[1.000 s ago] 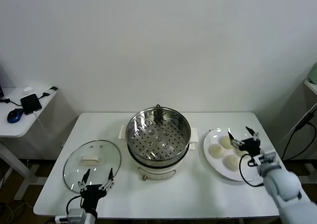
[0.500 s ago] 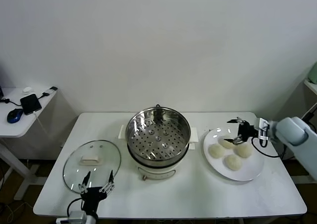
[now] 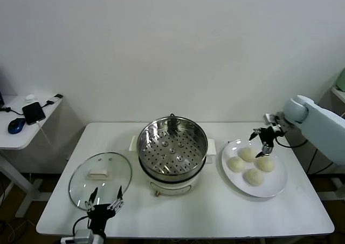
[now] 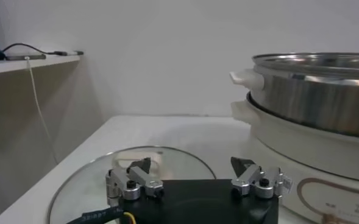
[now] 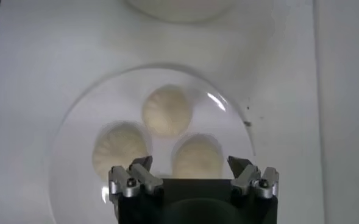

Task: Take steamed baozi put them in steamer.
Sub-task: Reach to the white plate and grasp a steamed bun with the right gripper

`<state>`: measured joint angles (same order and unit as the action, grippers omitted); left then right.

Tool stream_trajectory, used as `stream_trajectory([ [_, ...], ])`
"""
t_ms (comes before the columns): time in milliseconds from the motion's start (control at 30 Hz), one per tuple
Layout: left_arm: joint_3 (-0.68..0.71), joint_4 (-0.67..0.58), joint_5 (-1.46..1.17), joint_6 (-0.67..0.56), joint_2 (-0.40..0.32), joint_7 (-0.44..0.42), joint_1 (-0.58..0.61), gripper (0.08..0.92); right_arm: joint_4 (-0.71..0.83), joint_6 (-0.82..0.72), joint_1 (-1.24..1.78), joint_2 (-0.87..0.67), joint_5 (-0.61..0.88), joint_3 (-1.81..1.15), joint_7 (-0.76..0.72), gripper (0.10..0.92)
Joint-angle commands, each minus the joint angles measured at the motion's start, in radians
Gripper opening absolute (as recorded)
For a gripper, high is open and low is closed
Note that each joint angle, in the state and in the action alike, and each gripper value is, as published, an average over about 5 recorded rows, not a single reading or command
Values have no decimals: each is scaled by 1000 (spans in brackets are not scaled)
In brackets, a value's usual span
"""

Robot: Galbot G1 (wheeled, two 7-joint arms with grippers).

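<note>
Four cream-white baozi lie on a white plate [image 3: 272, 187] at the table's right: one far [image 3: 247, 154], one left [image 3: 235, 164], one right [image 3: 264, 163], one near [image 3: 253, 176]. The empty steel steamer [image 3: 172, 147] stands in the middle of the table. My right gripper [image 3: 262, 142] is open and empty, hovering above the plate's far part, over the baozi. In the right wrist view three baozi show, the nearest one [image 5: 196, 156] between the open fingertips [image 5: 144, 165]. My left gripper [image 3: 105, 197] is open and idle at the front left, over the glass lid's near edge.
A round glass lid [image 3: 100, 174] lies flat left of the steamer, also in the left wrist view [image 4: 94, 179]. The steamer's white base [image 4: 301, 146] rises beside it. A side desk [image 3: 24, 125] with a phone and mouse stands off to the left.
My right gripper has turned and come down over the plate's far part, now pointing down above the baozi. The left arm has not moved.
</note>
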<state>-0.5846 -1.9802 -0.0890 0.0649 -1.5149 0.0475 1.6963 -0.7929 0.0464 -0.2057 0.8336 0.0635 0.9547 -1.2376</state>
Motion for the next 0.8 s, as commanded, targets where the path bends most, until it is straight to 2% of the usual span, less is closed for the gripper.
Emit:
stream_trajectory([
  [33, 2, 7, -2, -5, 3, -1, 4, 823, 225, 11, -33, 145, -43, 81, -13, 823],
  [500, 8, 9, 1, -9, -3, 0, 12, 823, 300, -3, 85, 203, -154, -69, 71, 823],
  [800, 8, 7, 1, -11, -1, 1, 18, 823, 311, -30, 107, 223, -173, -91, 79, 819],
])
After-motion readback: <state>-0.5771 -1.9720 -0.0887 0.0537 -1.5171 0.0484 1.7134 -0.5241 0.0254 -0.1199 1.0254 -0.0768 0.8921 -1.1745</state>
